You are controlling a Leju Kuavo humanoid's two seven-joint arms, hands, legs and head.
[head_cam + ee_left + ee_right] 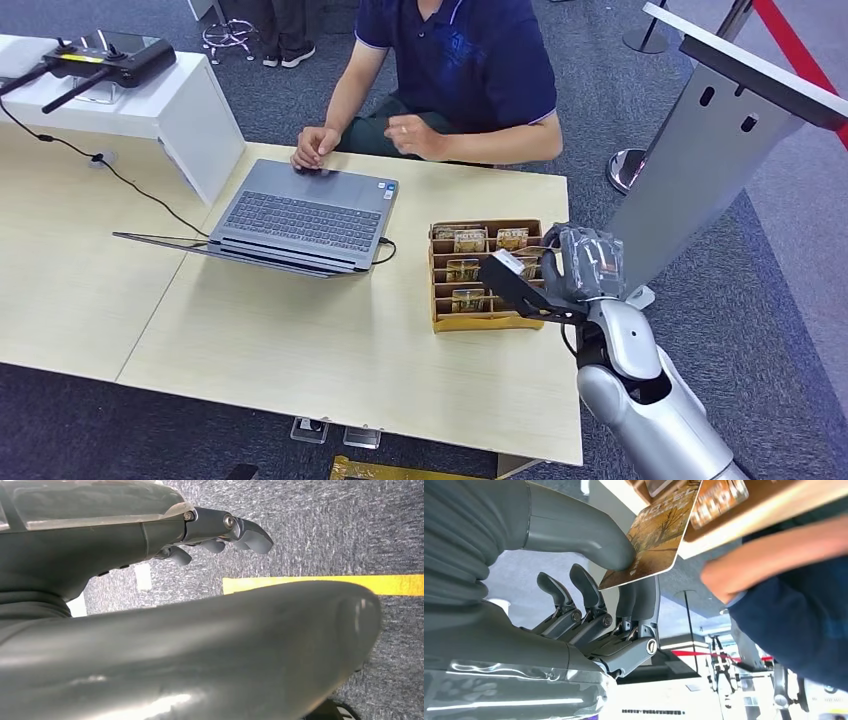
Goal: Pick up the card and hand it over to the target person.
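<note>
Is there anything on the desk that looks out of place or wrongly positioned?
The laptop looks normal: it stands open, its screen raised and seen nearly edge-on from above. The card pinched in the right hand looks fine.

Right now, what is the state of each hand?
Left hand: holds nothing, fingers loosely apart.
Right hand: pinches the card between thumb and fingers.

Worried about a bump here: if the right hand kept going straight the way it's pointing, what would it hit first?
Most likely the cardboard card box: the right hand, pinching a card, points across it. Depth is unclear, so it might pass above.
</note>
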